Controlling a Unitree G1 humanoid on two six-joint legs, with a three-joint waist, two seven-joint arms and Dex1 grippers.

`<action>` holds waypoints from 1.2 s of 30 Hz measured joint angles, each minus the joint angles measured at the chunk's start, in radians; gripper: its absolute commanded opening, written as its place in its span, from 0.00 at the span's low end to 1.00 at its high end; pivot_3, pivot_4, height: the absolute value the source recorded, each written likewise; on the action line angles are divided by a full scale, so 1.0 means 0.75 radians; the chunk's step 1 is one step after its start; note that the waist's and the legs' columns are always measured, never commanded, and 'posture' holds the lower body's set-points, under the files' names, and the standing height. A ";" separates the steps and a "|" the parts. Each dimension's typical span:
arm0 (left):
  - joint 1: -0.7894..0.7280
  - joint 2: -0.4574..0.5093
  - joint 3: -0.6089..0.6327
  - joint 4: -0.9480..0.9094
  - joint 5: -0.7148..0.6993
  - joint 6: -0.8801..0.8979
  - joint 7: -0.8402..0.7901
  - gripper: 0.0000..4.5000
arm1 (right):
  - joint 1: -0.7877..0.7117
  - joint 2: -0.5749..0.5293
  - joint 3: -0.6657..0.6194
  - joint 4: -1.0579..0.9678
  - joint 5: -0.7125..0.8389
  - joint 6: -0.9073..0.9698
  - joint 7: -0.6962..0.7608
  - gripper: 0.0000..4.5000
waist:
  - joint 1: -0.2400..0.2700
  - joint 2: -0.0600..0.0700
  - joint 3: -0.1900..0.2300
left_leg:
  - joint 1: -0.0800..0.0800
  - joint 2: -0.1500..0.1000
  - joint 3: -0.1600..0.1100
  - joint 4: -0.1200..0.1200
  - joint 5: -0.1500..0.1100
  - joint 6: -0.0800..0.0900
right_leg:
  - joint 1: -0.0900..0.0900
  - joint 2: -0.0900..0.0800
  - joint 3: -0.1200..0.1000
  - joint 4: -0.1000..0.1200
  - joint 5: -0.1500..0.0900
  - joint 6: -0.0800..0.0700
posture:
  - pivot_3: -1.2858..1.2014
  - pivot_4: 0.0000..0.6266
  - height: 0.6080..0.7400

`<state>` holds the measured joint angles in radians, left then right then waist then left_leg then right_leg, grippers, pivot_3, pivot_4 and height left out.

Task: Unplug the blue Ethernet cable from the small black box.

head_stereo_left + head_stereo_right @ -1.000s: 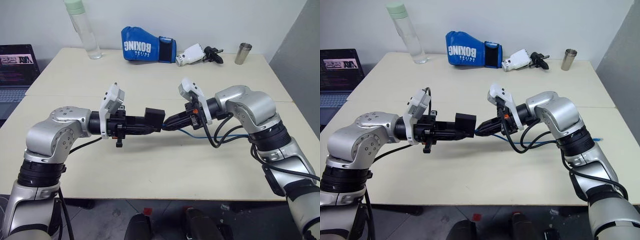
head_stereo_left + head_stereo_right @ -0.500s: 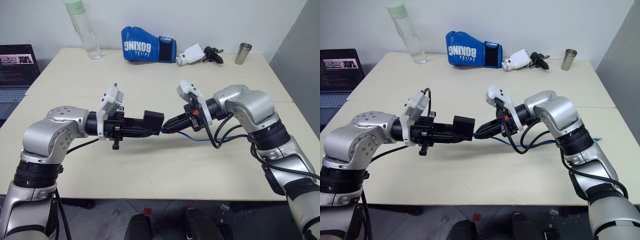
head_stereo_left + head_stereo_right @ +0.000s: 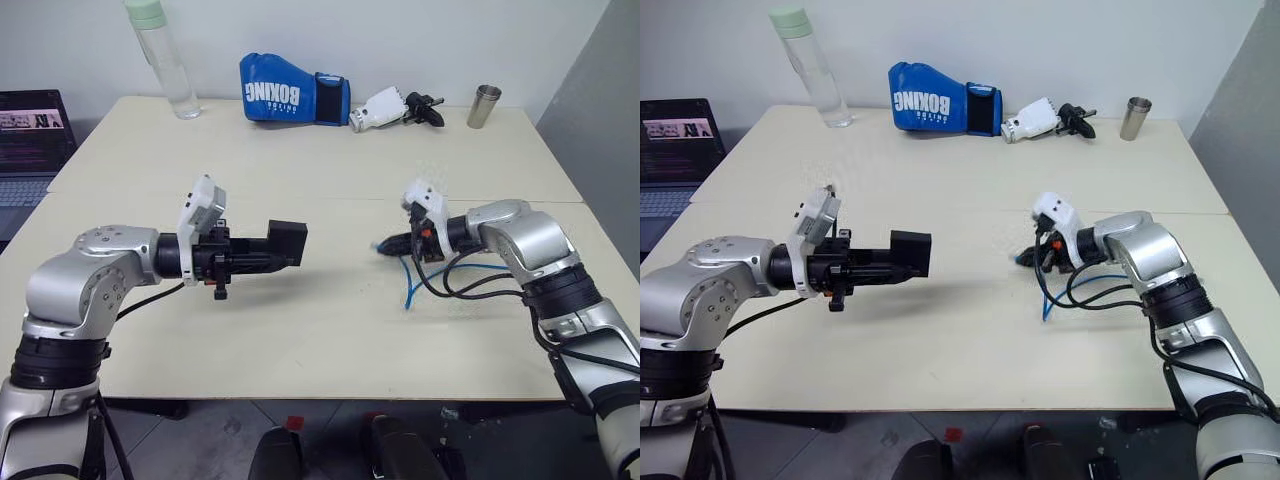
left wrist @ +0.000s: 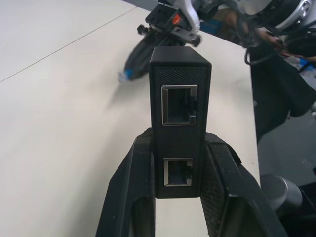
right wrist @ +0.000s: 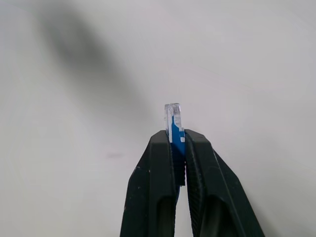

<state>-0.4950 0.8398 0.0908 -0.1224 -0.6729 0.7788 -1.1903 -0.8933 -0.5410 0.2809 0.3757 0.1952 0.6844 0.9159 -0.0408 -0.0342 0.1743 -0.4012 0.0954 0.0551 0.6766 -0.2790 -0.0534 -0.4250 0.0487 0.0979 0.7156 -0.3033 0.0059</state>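
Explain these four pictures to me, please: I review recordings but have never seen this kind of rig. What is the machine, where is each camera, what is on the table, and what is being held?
It is a humanoid robot with two arms, each ending in a two-fingered black gripper. The two wide pictures come from cameras in its head, looking down over a beige table. The close-ups come from cameras on each wrist, looking along the fingers.

The left gripper is shut on the small black box, whose two ports stand empty. The right gripper is shut on the clear plug of the blue Ethernet cable, which trails onto the table. Plug and box are apart, so the cable is unplugged.

At the far edge lie a clear bottle, a blue boxing glove, a white and black device and a metal cup. A laptop stands left.
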 measured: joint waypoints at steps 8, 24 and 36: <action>0.019 -0.027 0.007 -0.030 -0.009 0.000 0.070 0.18 | -0.026 0.200 -0.193 0.309 -0.049 -0.049 -0.364 0.26 | -0.006 0.000 0.000 | 0.000 0.000 0.001 0.000 0.000 -0.001 | 0.000 0.000 0.001 0.000 0.000 0.000 | 0.52 0.24 1.00; 0.034 -0.053 0.016 -0.033 -0.016 -0.003 0.162 0.18 | -0.162 0.257 -0.375 0.396 -0.019 -0.029 -0.445 1.00 | -0.019 0.000 0.000 | 0.000 0.000 0.001 -0.001 0.000 0.000 | 0.000 0.000 0.001 0.000 0.000 0.000 | 0.52 0.24 1.00; 0.078 -0.292 0.138 0.250 0.303 -0.365 0.701 0.18 | 0.139 0.176 -0.096 -0.418 0.076 -0.146 0.049 1.00 | -0.017 0.001 0.001 | 0.000 0.001 0.000 -0.001 0.000 0.000 | 0.000 -0.001 0.000 0.001 0.001 0.000 | 0.52 0.24 1.00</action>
<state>-0.4362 0.6206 0.1946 0.0655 -0.4457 0.5049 -0.6649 -0.7892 -0.4094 0.2088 0.0626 0.2523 0.5747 0.9528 -0.0533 -0.0333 0.1748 -0.4012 0.0965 0.0552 0.6758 -0.2788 -0.0538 -0.4248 0.0478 0.0979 0.7161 -0.3028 0.0062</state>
